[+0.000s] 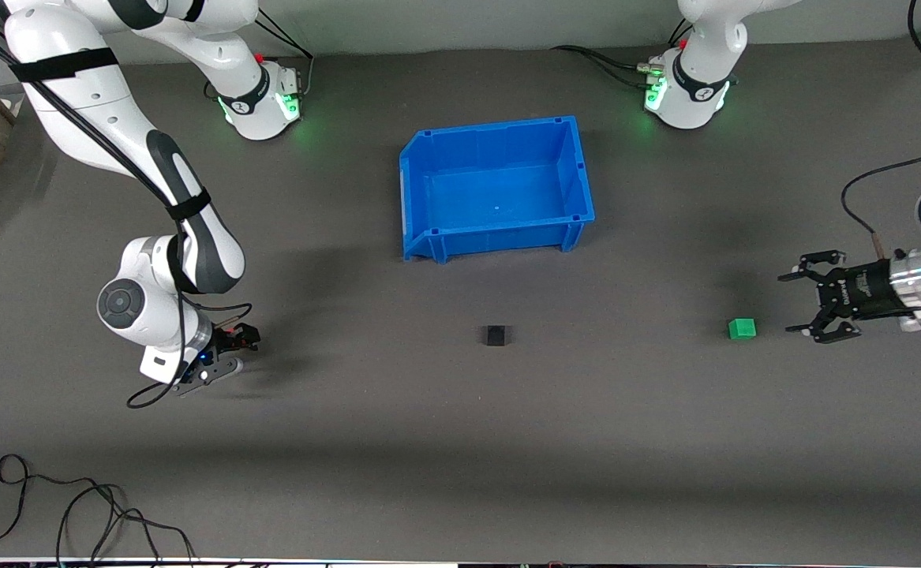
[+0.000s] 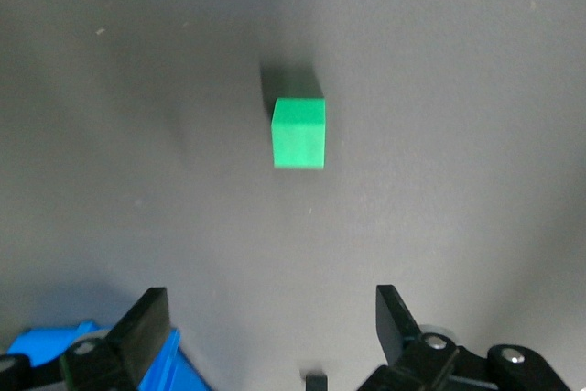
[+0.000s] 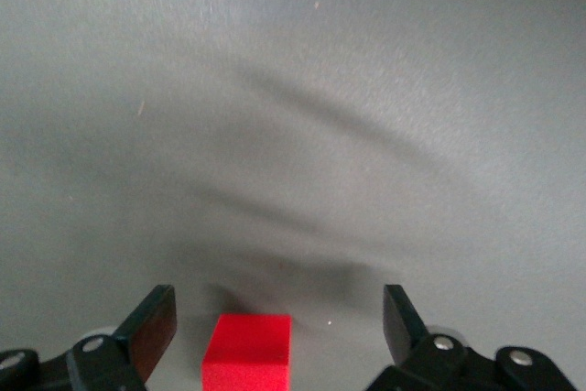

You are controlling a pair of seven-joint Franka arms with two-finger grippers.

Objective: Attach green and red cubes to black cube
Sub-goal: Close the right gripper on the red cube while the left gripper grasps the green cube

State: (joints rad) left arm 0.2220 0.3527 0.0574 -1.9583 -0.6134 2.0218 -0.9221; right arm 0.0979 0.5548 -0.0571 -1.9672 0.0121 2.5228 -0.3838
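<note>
The right gripper (image 1: pixel 227 351) hangs low over the table (image 1: pixel 460 442) toward the right arm's end. In the right wrist view its fingers (image 3: pixel 146 327) stand spread wide, holding nothing, with the red cube (image 3: pixel 247 352) lying on the table between them and touching neither; the front view hides this cube under the wrist.

The blue bin (image 1: pixel 578 170) sits mid-table, near the bases. The black cube (image 1: pixel 496 336) lies alone on the table, nearer to the front camera than the bin and well apart from both coloured cubes.

Toward the left arm's end, the green cube (image 1: pixel 742 328) rests on the table at about the same depth as the black cube. The left gripper (image 1: pixel 801 302) is well above the table and off to the side of it, pointing toward it with its fingers (image 1: pixel 811 265) open and empty. In the left wrist view the green cube (image 2: pixel 299 133) lies ahead of the spread fingertips (image 2: pixel 146 318), apart from them.
</note>
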